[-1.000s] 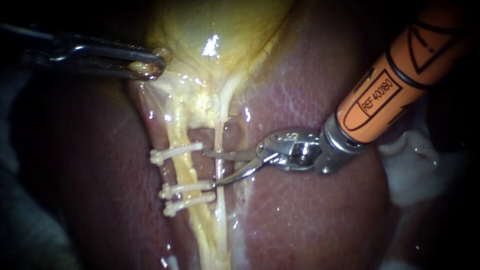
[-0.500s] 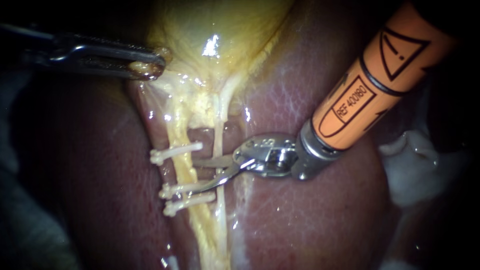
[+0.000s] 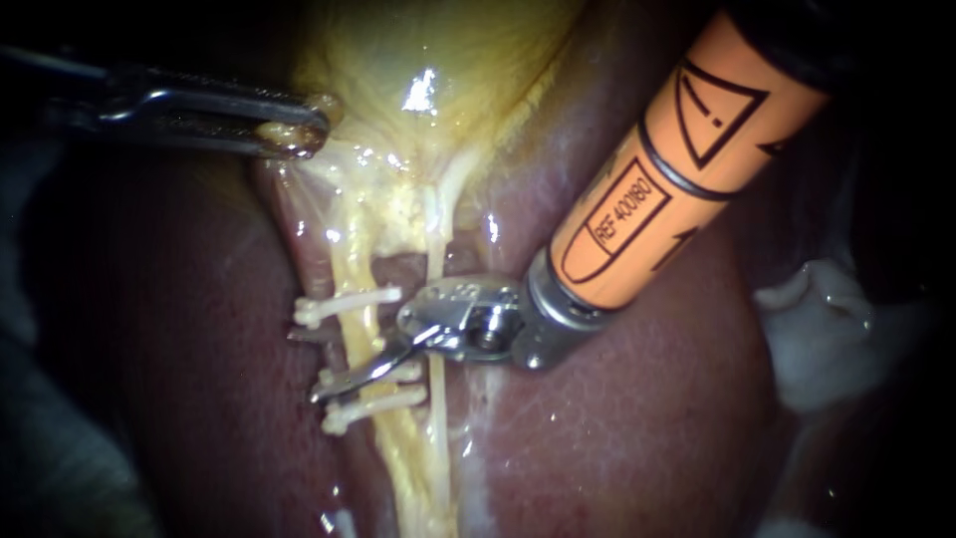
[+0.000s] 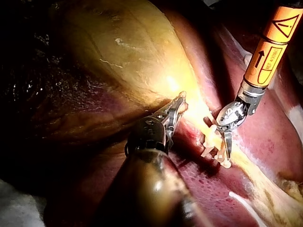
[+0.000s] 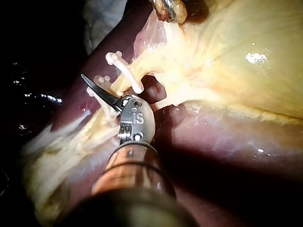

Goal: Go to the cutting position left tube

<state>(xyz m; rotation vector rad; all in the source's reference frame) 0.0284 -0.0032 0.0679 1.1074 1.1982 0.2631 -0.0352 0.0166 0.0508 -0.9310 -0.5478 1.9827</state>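
Over the last second the right instrument (image 3: pixel 307 367) has advanced across the right tube (image 3: pixel 434 249). Its end effector now stands fairly wide, gripping nothing, with the left tube (image 3: pixel 351 267) between its jaws. The upper clip (image 3: pixel 349 302) lies just beside one blade. The lower clips (image 3: pixel 378 403) lie against or just beside the other blade. The cutting position appears reached, or nearly so.

The left instrument (image 3: pixel 294 136) keeps its end effector clamped on the gallbladder (image 3: pixel 438 60), well behind the blades.

The liver (image 3: pixel 617 418) under the end effector is wet and glossy. Room between the clips is tight, leaving little sideways margin.
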